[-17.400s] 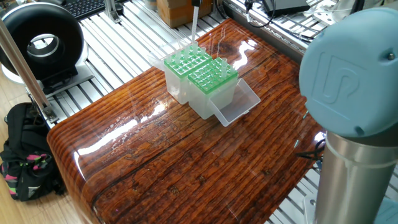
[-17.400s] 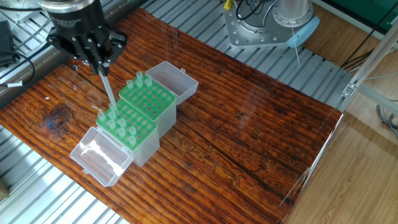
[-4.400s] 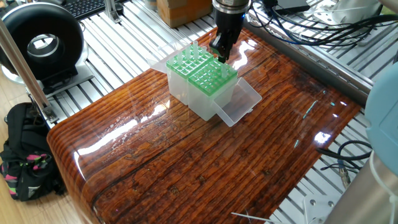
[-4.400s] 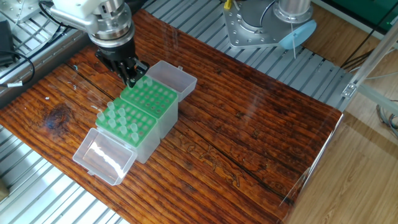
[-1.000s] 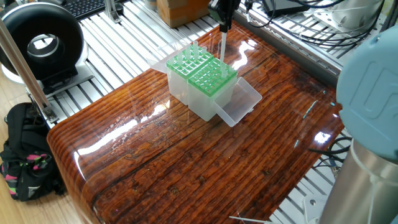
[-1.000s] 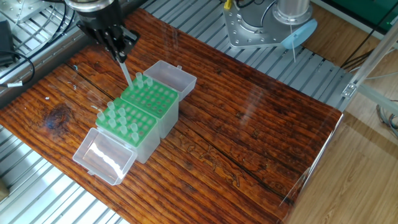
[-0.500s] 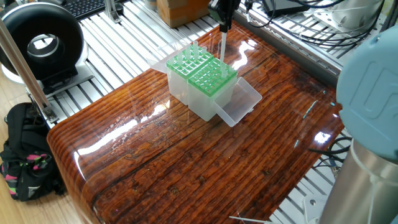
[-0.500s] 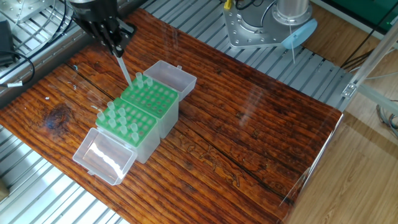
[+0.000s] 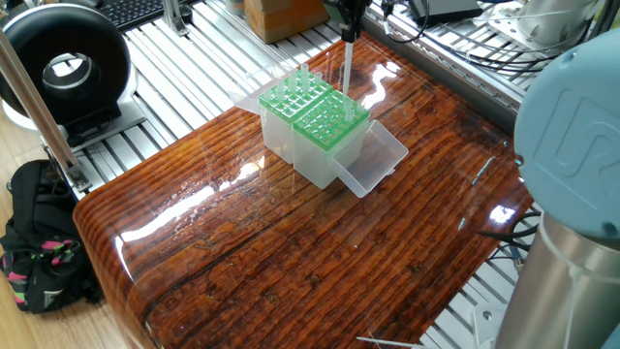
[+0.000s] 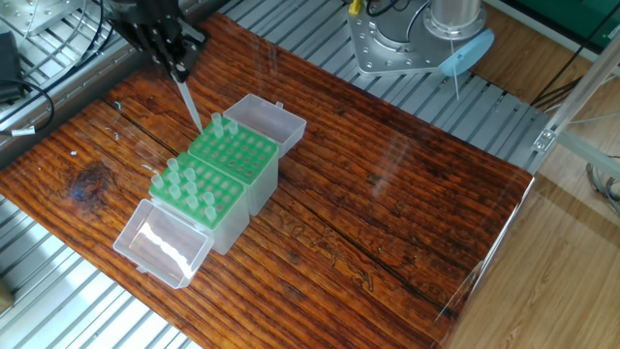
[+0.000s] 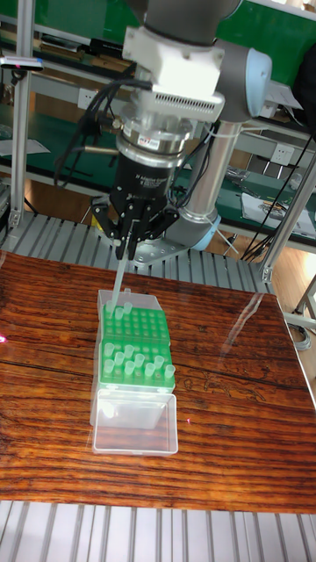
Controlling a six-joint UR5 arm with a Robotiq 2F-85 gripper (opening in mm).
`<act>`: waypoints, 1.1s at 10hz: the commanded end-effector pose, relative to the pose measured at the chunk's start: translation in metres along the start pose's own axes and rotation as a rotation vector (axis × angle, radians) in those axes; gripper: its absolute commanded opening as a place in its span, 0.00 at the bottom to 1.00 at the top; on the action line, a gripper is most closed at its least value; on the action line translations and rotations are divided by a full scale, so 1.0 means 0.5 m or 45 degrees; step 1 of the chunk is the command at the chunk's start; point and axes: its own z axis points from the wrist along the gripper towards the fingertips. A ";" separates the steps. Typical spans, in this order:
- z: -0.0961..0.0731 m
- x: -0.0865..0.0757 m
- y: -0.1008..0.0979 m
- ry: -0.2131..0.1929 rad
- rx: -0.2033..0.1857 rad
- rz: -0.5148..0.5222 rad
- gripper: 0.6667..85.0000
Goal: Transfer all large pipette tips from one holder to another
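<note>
Two holders with green tops stand side by side mid-table. The near holder (image 10: 194,199) carries several large pipette tips (image 10: 189,189). On the far holder (image 10: 242,155) three tips (image 10: 221,124) stand at one corner. My gripper (image 10: 177,73) hangs above the far holder's outer edge, shut on one translucent tip (image 10: 190,105) that points down, its end at the rack's top. One fixed view shows the gripper (image 9: 348,34) with that tip (image 9: 347,66) above the holders (image 9: 315,109). From the tall view, the gripper (image 11: 125,250) holds the tip (image 11: 117,283) over the rear holder (image 11: 132,320).
Each holder has a clear hinged lid lying open, one (image 10: 160,242) at the near end, one (image 10: 269,120) at the far end. A black round device (image 9: 63,63) and a backpack (image 9: 39,242) are beyond the table's left edge. My arm's grey-blue joint (image 9: 572,145) fills the right foreground.
The gripper has moved sideways over the holders with the tip in it. The holders and their tips stay put.
</note>
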 end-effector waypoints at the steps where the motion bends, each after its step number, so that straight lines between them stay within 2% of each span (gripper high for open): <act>1: -0.048 -0.020 0.017 -0.058 -0.010 -0.046 0.15; 3: -0.069 -0.054 0.033 -0.130 0.016 -0.087 0.16; 5: -0.075 -0.069 0.072 -0.139 -0.025 -0.076 0.16; 8: -0.059 -0.110 0.089 -0.160 -0.053 -0.084 0.16; 10: -0.037 -0.121 0.102 -0.153 -0.043 -0.053 0.15; 11: -0.021 -0.135 0.113 -0.166 -0.038 -0.041 0.15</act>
